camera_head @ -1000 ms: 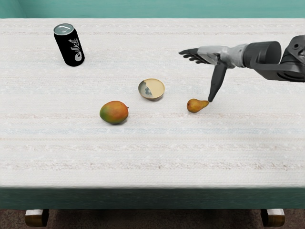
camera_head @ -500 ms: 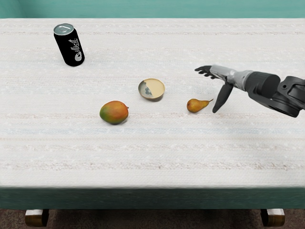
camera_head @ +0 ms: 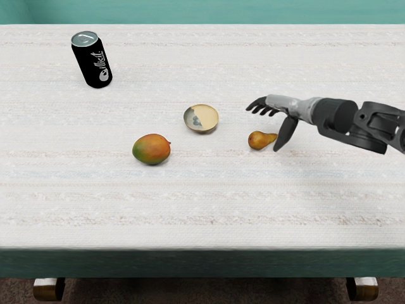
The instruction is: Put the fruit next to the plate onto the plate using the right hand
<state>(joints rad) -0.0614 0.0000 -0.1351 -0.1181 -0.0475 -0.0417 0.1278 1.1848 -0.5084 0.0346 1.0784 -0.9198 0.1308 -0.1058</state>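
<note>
White and lightly textured, the desk (camera_head: 202,209) carries the right hand (camera_head: 278,106) just above it, fingers spread and holding nothing, thumb pointing down right at the narrow end of the pear (camera_head: 259,140). The pear lies on the desk a little to the right of the small plate (camera_head: 201,118), not on it. A mango (camera_head: 151,149) lies in front of the plate, and a black can (camera_head: 92,59) stands well apart at far left.
</note>
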